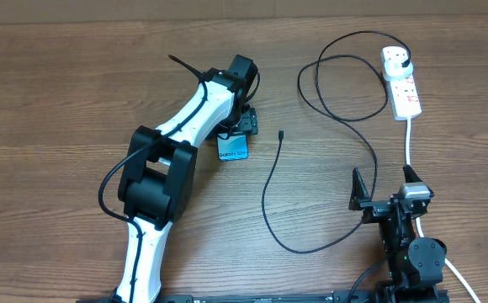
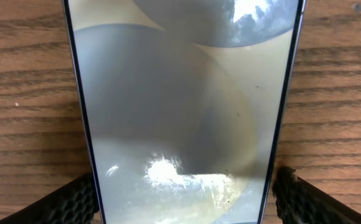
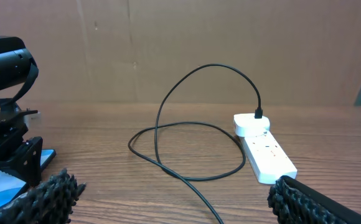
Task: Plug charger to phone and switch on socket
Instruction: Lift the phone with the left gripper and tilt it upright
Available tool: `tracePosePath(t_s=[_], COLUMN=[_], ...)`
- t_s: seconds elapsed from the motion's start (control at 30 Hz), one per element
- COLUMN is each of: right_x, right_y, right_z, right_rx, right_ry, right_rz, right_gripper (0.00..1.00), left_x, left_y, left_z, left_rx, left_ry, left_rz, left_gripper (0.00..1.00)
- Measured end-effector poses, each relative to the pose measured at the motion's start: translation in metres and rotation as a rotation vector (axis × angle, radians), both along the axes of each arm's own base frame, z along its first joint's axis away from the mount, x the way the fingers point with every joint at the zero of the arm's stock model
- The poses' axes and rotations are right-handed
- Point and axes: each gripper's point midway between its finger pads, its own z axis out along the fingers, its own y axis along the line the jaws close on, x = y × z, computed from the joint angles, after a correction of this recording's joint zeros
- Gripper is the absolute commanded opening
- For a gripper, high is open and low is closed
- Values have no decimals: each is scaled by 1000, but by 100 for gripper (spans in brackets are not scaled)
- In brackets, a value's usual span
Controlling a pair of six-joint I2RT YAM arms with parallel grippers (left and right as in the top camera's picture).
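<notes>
Black ribbed fingers [image 3: 43,199] of the right end effector [image 3: 173,182] stand spread as wide as they go, holding nothing, raised over the near right of the wooden surface [image 1: 59,76]. Just beyond, the charger [image 1: 269,198] curves in a loose loop and runs up to its connector tip [image 1: 279,133], which lies free, near the phone [image 1: 234,149] but apart from it. The phone lies flat, screen up, left of centre, under the left end effector [image 2: 183,190]. Its pads [image 2: 75,199] sit wide on either side of the long edges, and I cannot tell whether they press yet. The step looks like steadying the phone, so the jaws should close squarely and gently on both edges, leaving the port end clear for the other arm. Farthest off, the power strip [image 1: 402,84] has the charger's plug [image 1: 404,61] seated; its switch position is not readable.
</notes>
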Motion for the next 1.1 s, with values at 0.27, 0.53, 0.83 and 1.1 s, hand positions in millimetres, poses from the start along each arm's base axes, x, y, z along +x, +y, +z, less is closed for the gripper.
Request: tracePosePath(t_s=[0.27, 0.53, 0.83, 1.1], right_x=[0, 0, 0, 0], right_y=[0, 0, 0, 0], right_z=[0, 0, 0, 0], right_rx=[0, 0, 0, 0], right_ry=[1, 0, 0, 0], right_rz=[0, 0, -1, 0], right_gripper=[100, 100, 100, 100], left_x=[0, 0, -3, -18], left_y=[0, 1, 2, 6], left_z=[0, 1, 1, 4], left_rx=[1, 3, 7, 7], left_ry=[-1, -2, 9, 83], left_rz=[0, 0, 0, 4], left_gripper=[65, 67, 66, 65])
